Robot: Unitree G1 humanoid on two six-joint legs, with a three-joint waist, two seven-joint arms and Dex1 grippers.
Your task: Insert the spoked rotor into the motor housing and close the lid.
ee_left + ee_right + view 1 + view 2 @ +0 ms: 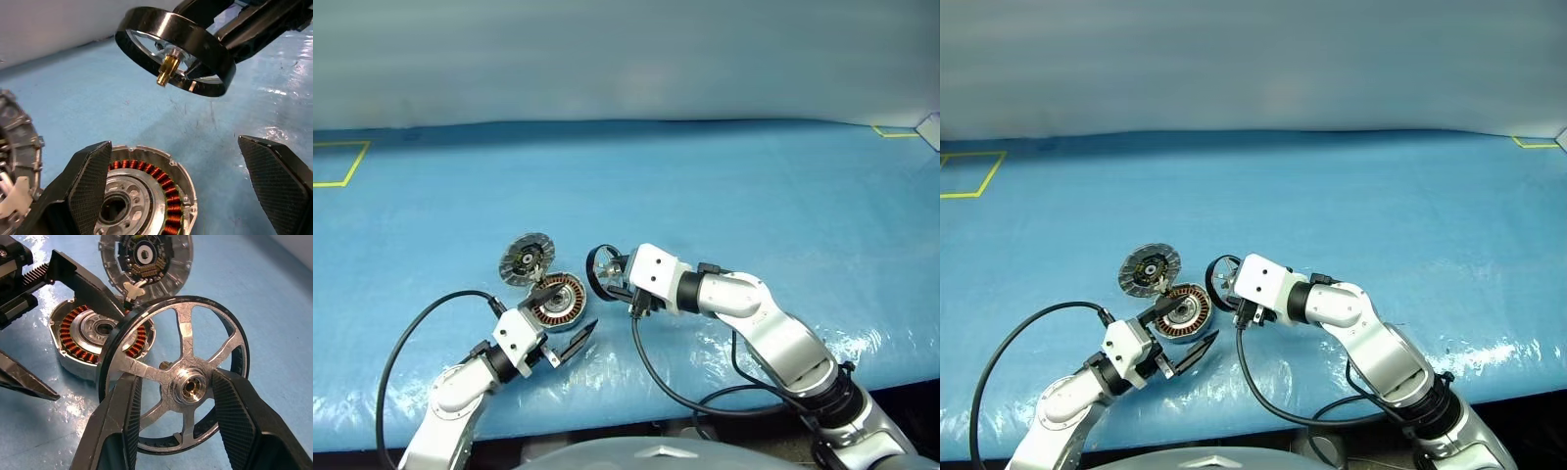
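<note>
Now, lower left of the head view: the left gripper spreads wide around the grey copper-wound motor housing, one finger crossing over its left side. Its round grey lid tilts open behind. Centre: the right gripper clamps the dark-rimmed, silver-spoked rotor, partly masking its spokes.
</note>
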